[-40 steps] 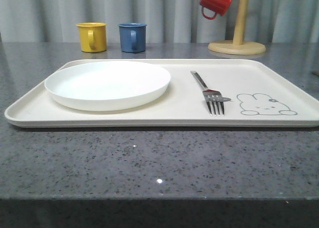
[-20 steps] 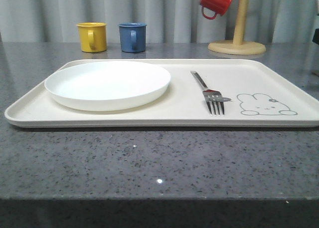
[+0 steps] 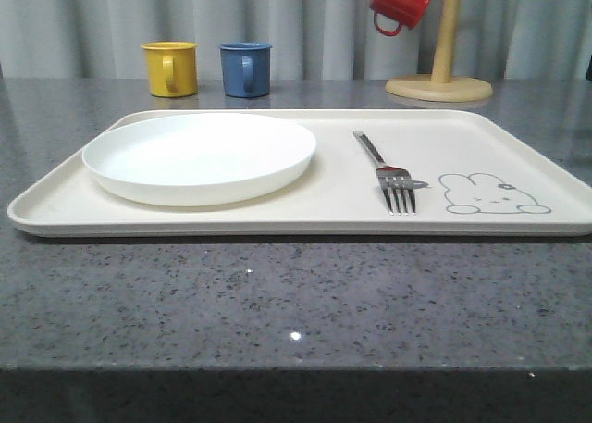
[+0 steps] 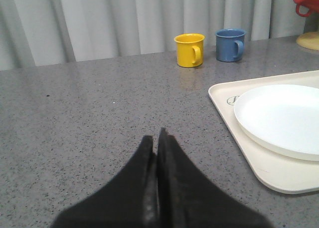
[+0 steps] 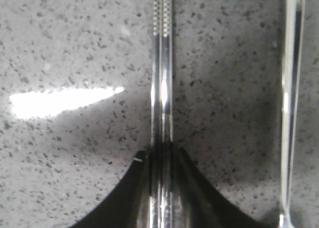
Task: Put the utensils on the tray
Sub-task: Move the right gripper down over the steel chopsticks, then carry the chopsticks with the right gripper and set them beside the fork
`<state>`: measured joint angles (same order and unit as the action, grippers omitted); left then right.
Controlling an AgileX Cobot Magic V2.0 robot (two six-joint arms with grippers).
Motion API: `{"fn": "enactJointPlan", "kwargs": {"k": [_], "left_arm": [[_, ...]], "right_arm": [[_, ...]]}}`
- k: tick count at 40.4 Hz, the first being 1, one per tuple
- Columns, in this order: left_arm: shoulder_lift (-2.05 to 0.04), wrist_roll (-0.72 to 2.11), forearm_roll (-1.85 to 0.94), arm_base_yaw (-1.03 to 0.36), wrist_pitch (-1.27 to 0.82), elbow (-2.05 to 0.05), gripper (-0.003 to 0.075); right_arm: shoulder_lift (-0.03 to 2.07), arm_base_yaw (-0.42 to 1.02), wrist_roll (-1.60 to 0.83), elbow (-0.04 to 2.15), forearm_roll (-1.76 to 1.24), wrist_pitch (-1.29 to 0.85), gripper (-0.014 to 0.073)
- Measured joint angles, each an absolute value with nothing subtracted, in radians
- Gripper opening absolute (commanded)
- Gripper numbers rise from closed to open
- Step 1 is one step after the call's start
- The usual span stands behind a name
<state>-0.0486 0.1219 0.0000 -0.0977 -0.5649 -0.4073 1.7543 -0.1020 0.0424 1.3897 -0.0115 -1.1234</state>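
Observation:
The cream-white tray (image 3: pixel 518 141) with the grey rabbit drawing lies across the counter. A silver fork (image 3: pixel 388 168) rests on it, tines toward me, to the right of the round white plate (image 3: pixel 199 155). My right gripper (image 5: pixel 160 150) is shut on the pair of flat silver chopsticks (image 5: pixel 162 63), low over the speckled counter. The long thin handle of another silver utensil (image 5: pixel 290 88) lies on the counter beside them. My left gripper (image 4: pixel 155 135) is shut with nothing in it, over bare counter beside the tray's (image 4: pixel 279 173) plate end.
A yellow mug (image 3: pixel 171 68) and a blue mug (image 3: pixel 246 68) stand behind the tray at the back left. A wooden mug stand (image 3: pixel 442 71) with a red mug (image 3: pixel 402 2) hung on it is at the back right. The counter's front edge runs close to me.
Tray, plate and fork have not moved. A dark shape showed at the front view's right edge half a second ago and has mostly drawn back out.

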Motion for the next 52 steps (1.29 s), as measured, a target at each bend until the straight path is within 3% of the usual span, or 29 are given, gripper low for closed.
{"fn": "enactJointPlan", "kwargs": {"k": [11,33,52], "left_arm": [[-0.049,0.122,0.0,-0.098,-0.565,-0.407,-0.0018],[-0.049,0.122,0.0,-0.098,-0.565,-0.407,-0.0018],[-0.049,0.122,0.0,-0.098,-0.565,-0.407,-0.0018]], "right_arm": [[1.633,-0.043,0.091,1.386,-0.026,-1.132,-0.0027],[1.674,0.303,0.277,1.439,-0.082,-1.11,-0.0027],[1.806,0.324,0.348,1.481,-0.087,-1.101,-0.0005]]}}
